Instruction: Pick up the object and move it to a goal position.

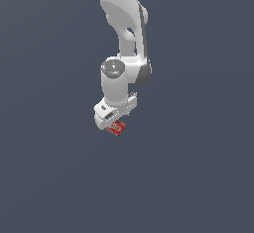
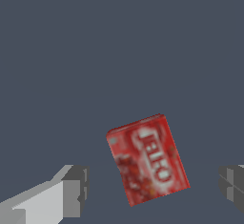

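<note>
Two grey fingertips (image 2: pixel 76 189) are seen closest to the wrist camera, one at each side edge of that picture, with a wide gap held between them, so the gripper (image 2: pixel 155 187) is spread apart and nothing is grasped. Between the fingertips, but touched by neither, the red box (image 2: pixel 147 158) is seen lying flat on the dark grey floor (image 2: pixel 119 51). Its broad printed face is turned upward, and white lettering is carried on that face, though the letters are too blurred to be read with certainty. The box is longer than it is wide, and its long axis is set at a slight tilt to the line running away from the fingers, so it lies roughly across the line joining the two fingertips rather than along it. A thin darker red edge is shown along the far short end. In the exterior view, the white arm (image 1: pixel 124 38) is seen reaching down from the top of the picture, and the box (image 1: pixel 118 128) is partly hidden beneath the gripper (image 1: pixel 115 123), with much of its red face showing below the hand.
</note>
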`<move>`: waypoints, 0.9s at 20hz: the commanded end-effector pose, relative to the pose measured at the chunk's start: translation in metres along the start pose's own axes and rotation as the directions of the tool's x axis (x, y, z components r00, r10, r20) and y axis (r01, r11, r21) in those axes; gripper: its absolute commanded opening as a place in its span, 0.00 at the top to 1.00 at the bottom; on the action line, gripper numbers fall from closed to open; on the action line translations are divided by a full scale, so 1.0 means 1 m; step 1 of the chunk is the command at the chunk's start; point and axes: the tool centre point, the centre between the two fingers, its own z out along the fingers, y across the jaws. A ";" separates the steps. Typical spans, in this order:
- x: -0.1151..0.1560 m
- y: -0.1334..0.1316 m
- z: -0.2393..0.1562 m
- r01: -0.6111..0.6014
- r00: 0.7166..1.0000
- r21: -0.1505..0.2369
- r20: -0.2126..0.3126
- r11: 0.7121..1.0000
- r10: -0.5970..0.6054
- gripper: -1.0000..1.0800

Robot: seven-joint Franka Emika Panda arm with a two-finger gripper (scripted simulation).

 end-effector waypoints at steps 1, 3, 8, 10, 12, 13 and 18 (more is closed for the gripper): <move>-0.004 0.002 0.007 0.066 0.998 -0.002 -0.001 0.998 -0.066 0.04; -0.007 0.004 0.012 0.116 0.993 -0.003 -0.001 0.993 -0.116 0.04; -0.014 0.007 0.022 0.216 0.976 -0.004 -0.003 0.976 -0.216 0.04; -0.016 0.008 0.025 0.247 0.969 -0.005 -0.004 0.969 -0.247 0.04; -0.018 0.008 0.028 0.272 0.962 -0.005 -0.004 0.962 -0.272 0.04; -0.018 0.008 0.029 0.283 0.959 -0.006 -0.004 0.959 -0.283 0.04; -0.021 0.009 0.032 0.318 0.948 -0.006 -0.005 0.948 -0.318 0.04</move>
